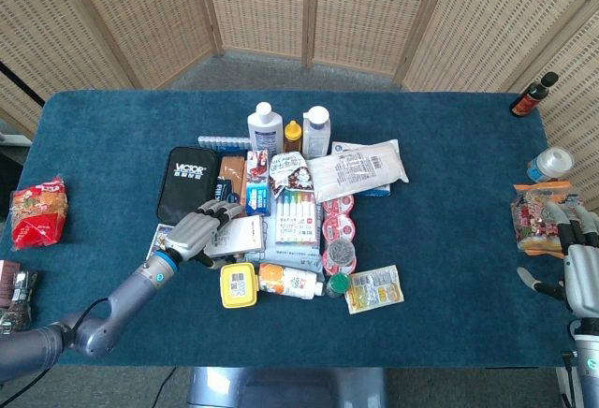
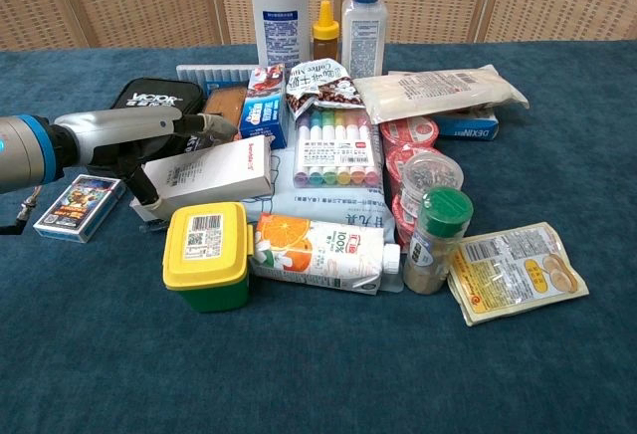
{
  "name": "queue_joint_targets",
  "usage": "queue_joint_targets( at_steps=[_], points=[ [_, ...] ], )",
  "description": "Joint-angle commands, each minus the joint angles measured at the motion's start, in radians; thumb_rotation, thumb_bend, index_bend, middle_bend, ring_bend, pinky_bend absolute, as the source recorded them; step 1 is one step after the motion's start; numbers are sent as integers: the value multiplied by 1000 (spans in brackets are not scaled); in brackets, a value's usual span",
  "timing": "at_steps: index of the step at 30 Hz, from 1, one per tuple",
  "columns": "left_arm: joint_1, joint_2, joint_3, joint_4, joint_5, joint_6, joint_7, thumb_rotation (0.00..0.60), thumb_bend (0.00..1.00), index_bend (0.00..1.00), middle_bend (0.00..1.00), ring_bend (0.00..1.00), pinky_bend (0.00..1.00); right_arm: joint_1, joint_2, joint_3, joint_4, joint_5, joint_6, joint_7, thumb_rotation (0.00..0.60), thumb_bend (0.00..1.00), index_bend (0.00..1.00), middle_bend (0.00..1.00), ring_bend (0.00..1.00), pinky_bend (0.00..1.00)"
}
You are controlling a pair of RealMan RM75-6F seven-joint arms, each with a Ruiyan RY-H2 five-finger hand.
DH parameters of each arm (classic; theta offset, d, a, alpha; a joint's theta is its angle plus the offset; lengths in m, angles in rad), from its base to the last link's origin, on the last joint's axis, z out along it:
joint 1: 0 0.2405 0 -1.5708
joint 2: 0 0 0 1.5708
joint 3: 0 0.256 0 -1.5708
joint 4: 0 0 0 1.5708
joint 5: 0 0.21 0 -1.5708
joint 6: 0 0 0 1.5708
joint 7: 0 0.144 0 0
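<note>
Head view shows the left hand [image 1: 194,231] around the left end of the white box [image 1: 239,237], fingers on the far side and thumb on the near side. That box lies in the crowded pile mid-counter, the black case [image 1: 186,184] just behind it and the yellow tub [image 1: 239,285] in front. Bare blue counter [image 1: 449,146] rings the pile. The right hand [image 1: 580,272] hangs with fingers apart, nothing in it, at the right edge.
</note>
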Motion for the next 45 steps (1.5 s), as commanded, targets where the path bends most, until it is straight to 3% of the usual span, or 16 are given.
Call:
queue_joint_targets(
  at_steps=[1,3,6,9,13,20,26,34,45],
  points=[
    [1,-21,-2,23,4,33,-6,600,127,255,263,472,0,-1,0,1,1,2,0,0,600,169,0,135,0,0],
    [-2,-25,2,33,-6,28,-7,600,156,352,351,585,20,-1,-1,2,3,5,-3,6,600,168,0,135,0,0],
    [-10,-28,6,47,-18,13,-9,600,161,405,406,650,129,-1,-3,3,5,5,-6,13,600,169,0,136,0,0],
    [-8,-29,-6,52,-29,28,-29,600,160,430,438,680,169,-2,-5,3,8,5,-7,13,600,169,0,136,0,0],
    [4,8,-33,21,-22,56,-100,600,167,435,444,684,172,-2,-4,5,8,6,-7,13,600,168,0,135,0,0],
    [44,157,-83,-115,45,130,-259,600,167,424,440,684,172,2,-12,5,13,4,-15,13,600,168,0,135,0,0],
    [60,259,-89,-217,117,153,-374,600,165,420,439,683,171,4,-24,4,23,1,-21,20,600,168,0,135,0,0],
    [67,301,-88,-281,205,214,-478,600,164,420,439,683,172,3,-22,3,29,1,-26,26,600,169,0,135,0,0],
    [104,418,-177,-380,225,386,-605,600,165,424,447,684,172,0,-30,-1,42,4,-35,43,600,169,0,135,0,0]
  ],
)
